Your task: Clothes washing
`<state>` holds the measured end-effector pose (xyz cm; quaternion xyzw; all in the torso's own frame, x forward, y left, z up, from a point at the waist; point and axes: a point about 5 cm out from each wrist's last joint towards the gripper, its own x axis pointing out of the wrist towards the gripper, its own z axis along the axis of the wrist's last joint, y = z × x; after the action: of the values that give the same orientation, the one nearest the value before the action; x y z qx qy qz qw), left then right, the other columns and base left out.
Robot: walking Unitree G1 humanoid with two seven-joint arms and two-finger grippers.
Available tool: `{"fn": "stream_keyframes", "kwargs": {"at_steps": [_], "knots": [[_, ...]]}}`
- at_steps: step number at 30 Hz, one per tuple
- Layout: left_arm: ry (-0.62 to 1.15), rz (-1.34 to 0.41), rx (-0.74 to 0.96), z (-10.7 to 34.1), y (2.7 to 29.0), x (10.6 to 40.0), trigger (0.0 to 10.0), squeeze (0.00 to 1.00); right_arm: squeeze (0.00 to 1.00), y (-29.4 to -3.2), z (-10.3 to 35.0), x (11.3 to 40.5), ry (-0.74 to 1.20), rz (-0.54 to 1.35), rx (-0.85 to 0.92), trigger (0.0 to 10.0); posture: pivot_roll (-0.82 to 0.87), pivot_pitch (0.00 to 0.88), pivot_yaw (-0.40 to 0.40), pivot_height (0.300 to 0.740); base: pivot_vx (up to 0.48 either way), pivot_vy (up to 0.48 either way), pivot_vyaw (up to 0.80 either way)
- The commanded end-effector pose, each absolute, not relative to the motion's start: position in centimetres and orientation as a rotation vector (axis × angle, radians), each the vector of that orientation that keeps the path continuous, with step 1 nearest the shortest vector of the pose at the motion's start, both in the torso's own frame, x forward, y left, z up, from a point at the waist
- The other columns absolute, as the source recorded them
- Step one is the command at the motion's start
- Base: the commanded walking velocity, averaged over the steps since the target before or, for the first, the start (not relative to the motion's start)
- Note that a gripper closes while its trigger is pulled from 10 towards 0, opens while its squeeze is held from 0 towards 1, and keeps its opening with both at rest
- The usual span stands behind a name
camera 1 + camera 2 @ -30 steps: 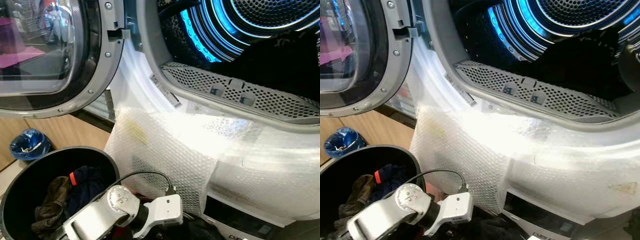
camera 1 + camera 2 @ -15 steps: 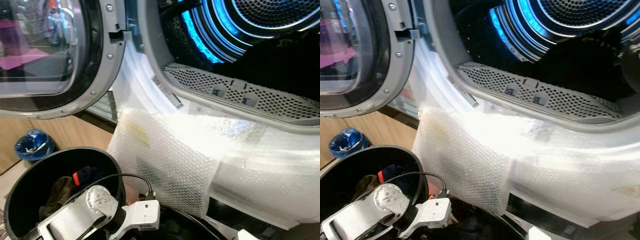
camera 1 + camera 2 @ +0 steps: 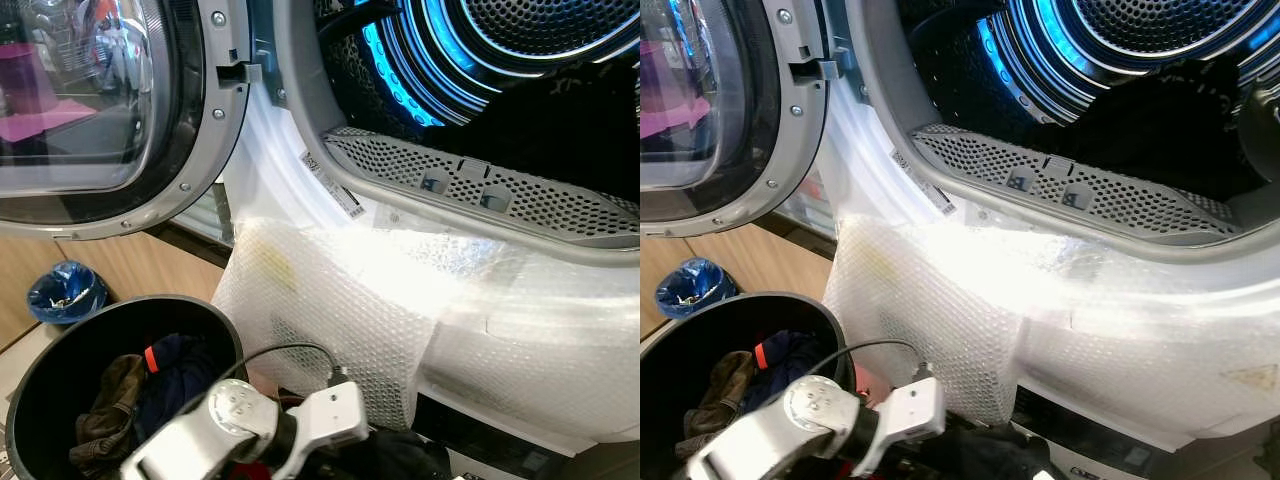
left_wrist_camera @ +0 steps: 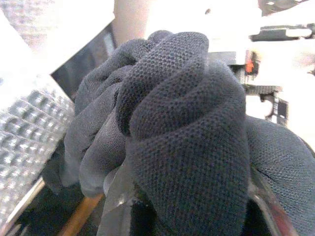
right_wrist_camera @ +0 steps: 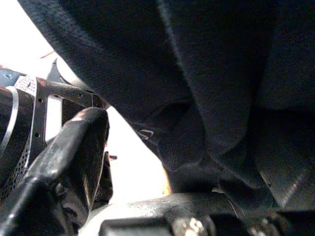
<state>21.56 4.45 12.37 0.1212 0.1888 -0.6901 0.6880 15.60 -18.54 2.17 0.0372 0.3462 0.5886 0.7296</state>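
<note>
Clearly, the left gripper [image 4: 162, 196] was clenched on a dark knitted garment [image 4: 172, 128], which bulged in thick folds over its fingers in the left wrist view. From the head camera the left arm [image 3: 250, 430] reached low between the black laundry basket [image 3: 40, 370] and the washing machine's front, which was covered with bubble wrap [image 3: 340, 310], and the garment [image 3: 990, 450] hung just below the wrist. The right gripper [image 5: 64, 162] was close under more dark cloth; whether its fingers were closed I cannot tell. The machine door [image 3: 100, 110] stood open to the robot's left and the drum [image 3: 520, 60] glowed blue, with dark laundry already lying inside. More clothes [image 3: 140, 385] remained in the basket.

I judged the garment to be soft, light and limp. It would sag and trail from any single hold, and a loose end might catch on the perforated rim [image 3: 480, 190] of the opening. It seemed best to take hold at the thick bunched middle, where the folds give the fingers something to press
</note>
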Motion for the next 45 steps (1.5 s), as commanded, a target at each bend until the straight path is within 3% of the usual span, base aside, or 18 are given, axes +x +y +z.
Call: {"fn": "stream_keyframes", "kwargs": {"at_steps": [1, 8, 9, 10, 17, 25, 27, 30, 36, 40, 45], "knots": [[0.392, -1.53, 0.252, 12.8, 3.7, 21.6, 0.0, 0.0, 1.0, -17.9, 2.5, 15.8, 0.747, 1.282, 0.102, 10.0, 0.04, 0.09, 0.003, 0.74, 0.0, 0.0, 0.0], [0.361, -1.539, 0.218, 13.4, 2.2, 21.4, 0.0, 0.0, 1.0, -16.7, 1.5, 17.1, 0.73, 1.108, 0.179, 10.0, 0.04, 0.096, -0.005, 0.74, 0.0, 0.0, 0.0], [0.366, -1.551, 0.208, 13.4, 2.1, 21.2, 0.0, 0.0, 0.66, -16.6, 1.1, 17.6, 0.739, 1.043, 0.186, 10.0, 0.04, 0.096, -0.005, 0.74, 0.0, 0.0, 0.0], [0.367, -1.561, 0.202, 13.4, 2.0, 21.0, 0.0, 0.0, 0.0, -16.6, 0.9, 17.8, 0.741, 1.006, 0.2, 10.0, 0.04, 0.098, -0.005, 0.74, 0.0, 0.0, 0.0], [0.385, -1.575, 0.193, 13.5, 2.3, 20.6, 0.0, 0.0, 0.0, -16.4, 0.7, 18.6, 0.706, 0.867, 0.377, 10.0, 0.05, 0.1, -0.003, 0.74, 0.0, 0.0, 0.0], [0.39, -1.571, 0.192, 13.5, 2.3, 20.6, 0.0, 0.0, 0.0, -16.3, 0.7, 18.7, 0.712, 0.846, 0.386, 10.0, 0.05, 0.1, -0.003, 0.74, 0.0, 0.0, 0.0], [0.515, -1.695, 0.149, 13.4, 4.0, 19.3, 0.0, 0.0, 0.0, -17.9, 0.0, 17.1, 0.708, 0.937, 0.288, 10.0, 0.05, 0.097, 0.0, 0.74, 0.0, 0.0, 0.0], [0.556, -1.712, 0.135, 13.2, 5.0, 19.2, 0.0, 0.0, 0.0, -18.7, 0.1, 17.3, 0.687, 0.93, 0.26, 10.0, 0.05, 0.096, 0.005, 0.74, 0.0, 0.0, 0.0], [0.572, -1.713, 0.019, 13.5, 5.6, 19.4, 0.0, 0.0, 0.0, -19.4, 0.3, 17.9, 0.674, 0.888, 0.247, 10.0, 0.04, 0.095, 0.011, 0.74, 0.0, 0.0, 0.0], [0.587, -1.733, -0.133, 14.0, 5.5, 19.1, 0.0, 0.0, 0.0, -19.6, 1.0, 18.0, 0.622, 0.927, 0.275, 10.0, 0.04, 0.093, 0.015, 0.74, 0.0, 0.0, 0.0], [0.624, -1.758, -0.329, 14.0, 5.2, 18.6, 0.0, 0.0, 0.0, -21.3, 0.8, 19.2, 0.616, 0.826, 0.254, 10.0, 0.04, 0.09, 0.016, 0.74, 0.0, 0.0, 0.0]]}}
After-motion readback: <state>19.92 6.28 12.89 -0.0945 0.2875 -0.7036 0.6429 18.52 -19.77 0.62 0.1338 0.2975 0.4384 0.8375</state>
